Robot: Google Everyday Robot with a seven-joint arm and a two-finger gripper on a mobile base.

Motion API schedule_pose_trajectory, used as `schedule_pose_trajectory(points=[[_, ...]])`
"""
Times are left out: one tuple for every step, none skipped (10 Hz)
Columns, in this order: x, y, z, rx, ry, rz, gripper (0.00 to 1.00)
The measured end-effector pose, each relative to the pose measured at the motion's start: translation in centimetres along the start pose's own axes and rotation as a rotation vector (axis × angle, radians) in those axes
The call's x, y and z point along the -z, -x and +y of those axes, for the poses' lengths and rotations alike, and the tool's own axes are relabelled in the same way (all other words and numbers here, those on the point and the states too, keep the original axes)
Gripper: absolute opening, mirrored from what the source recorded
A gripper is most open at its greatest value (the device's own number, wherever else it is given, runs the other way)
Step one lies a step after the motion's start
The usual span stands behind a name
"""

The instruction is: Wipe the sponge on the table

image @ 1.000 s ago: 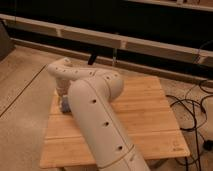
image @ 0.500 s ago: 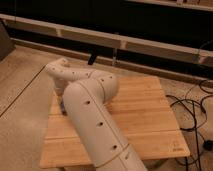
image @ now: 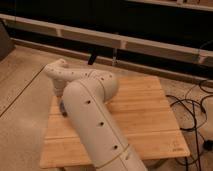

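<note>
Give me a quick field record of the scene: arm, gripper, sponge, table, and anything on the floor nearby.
arm: white arm reaches from the near edge over the table's left half
gripper: gripper sits low at the table's left side, mostly hidden behind the arm
sponge: only a blue-grey sliver of the sponge shows by the gripper; cannot tell if they touch
table: table is low, with a light wooden plank top
floor: black cables lie right of the table

White arm rising from bottom centre, elbow bent, wrist folding down left, claw low, mostly hidden behind arm
</note>
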Motion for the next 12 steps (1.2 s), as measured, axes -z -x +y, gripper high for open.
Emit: schedule_pose_trajectory(points=[[-0.1, -0.2, 0.6, 0.013, -0.003, 0.003, 0.0], [-0.3, -0.4, 1.3, 0.027, -0.008, 0.008, 0.0], [-0.6, -0.7, 2.0, 0.04, -0.011, 0.016, 0.0], [-1.1, -0.9, 2.3, 0.047, -0.014, 0.025, 0.0], [-1.3, -1.0, 2.7, 0.05, -0.017, 0.032, 0.0], [-1.5, -1.3, 3.0, 0.051, -0.02, 0.04, 0.0], [-1.6, -1.8, 3.1, 0.047, -0.024, 0.051, 0.0], [-1.6, -2.4, 3.2, 0.042, -0.028, 0.062, 0.0], [-1.5, -3.7, 2.9, 0.027, -0.042, 0.082, 0.0], [-1.1, -4.4, 2.3, 0.006, -0.051, 0.089, 0.0], [-0.8, -4.8, 1.7, -0.014, -0.058, 0.092, 0.0], [-0.3, -5.8, 0.0, -0.073, -0.067, 0.106, 0.0]])
